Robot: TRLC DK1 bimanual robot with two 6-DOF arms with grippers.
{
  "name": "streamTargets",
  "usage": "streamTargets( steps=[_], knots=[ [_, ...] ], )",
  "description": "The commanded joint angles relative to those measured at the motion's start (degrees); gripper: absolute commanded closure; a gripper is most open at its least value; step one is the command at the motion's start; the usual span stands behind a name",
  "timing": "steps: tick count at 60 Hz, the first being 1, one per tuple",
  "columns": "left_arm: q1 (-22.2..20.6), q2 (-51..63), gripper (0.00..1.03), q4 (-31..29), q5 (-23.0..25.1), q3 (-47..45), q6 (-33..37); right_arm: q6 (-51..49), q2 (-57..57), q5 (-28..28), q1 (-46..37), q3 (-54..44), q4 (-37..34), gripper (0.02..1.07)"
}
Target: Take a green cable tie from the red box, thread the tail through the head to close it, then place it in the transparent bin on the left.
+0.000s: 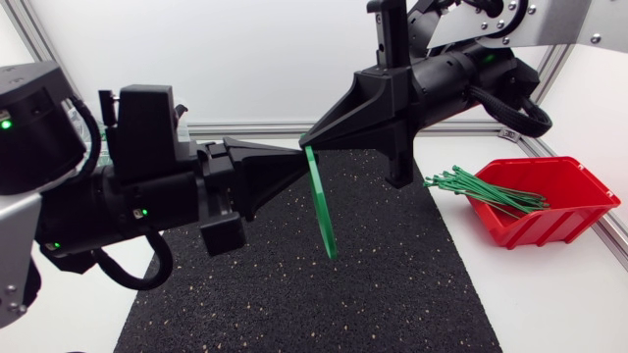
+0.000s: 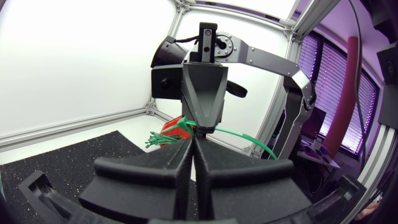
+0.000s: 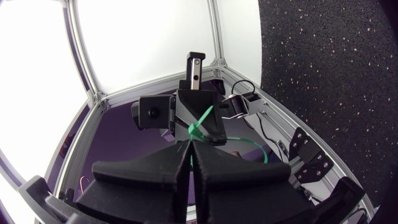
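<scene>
Two grippers: the left gripper [image 1: 294, 155] and the right gripper [image 1: 312, 137] meet tip to tip in the air above the black mat [image 1: 294, 294].
Left fingers: pressed together, and they appear to pinch one end of the tie at their tips.
Right fingers: also pressed together, nipping the tie from the opposite side.
Green cable tie [image 1: 322, 211]: held where the two tips meet, bowing down in a loop toward the mat without touching it.
Red box [image 1: 549, 201]: well apart at the right of the tabletop [image 1: 549, 304], with spare ties [image 1: 481, 188] poking over its rim.
Transparent bin: partly in view at the left, behind the left arm.
Step in hand: threading, by my reading. The right wrist view shows a short green end at the junction, but I cannot tell whether it has passed through the head.
Next move: needs the tail lined up squarely with the head slot and fed through. One gripper must hold the head steady while the other re-grips and pulls.
</scene>
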Motion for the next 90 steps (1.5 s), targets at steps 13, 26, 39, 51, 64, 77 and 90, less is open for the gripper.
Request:
streamTargets(
  steps=[13,26,39,51,64,77,90],
  knots=[
    [-2.6,-1.93,1.0,1.06,0.09,-0.77,2.19,-0.75,0.83,0.7,-0.78,0.67,-2.82,0.92],
    [-1.98,-1.22,1.0,0.88,0.09,-0.68,2.19,-1.8,-0.75,0.26,-0.69,0.41,-4.31,0.78],
    [-1.46,-0.7,1.0,0.8,0.18,-0.68,2.19,-2.77,-1.63,0.0,-2.28,-0.21,-4.75,0.73],
    [-0.75,-0.17,1.0,0.44,0.88,-0.33,2.19,-3.74,-2.77,0.09,-5.0,-1.0,-5.1,0.7],
    [-0.75,-0.08,1.0,-0.43,1.67,0.02,2.1,-4.88,-0.84,0.18,-5.97,-0.73,-5.28,0.66],
    [-0.93,0.45,1.0,-0.43,1.93,0.2,1.92,-6.11,1.45,0.26,-2.45,1.46,-5.89,0.63],
    [-0.93,0.45,1.0,-0.43,2.02,0.37,1.92,-6.2,2.24,0.53,-0.08,3.13,-6.07,0.66]
  ],
)
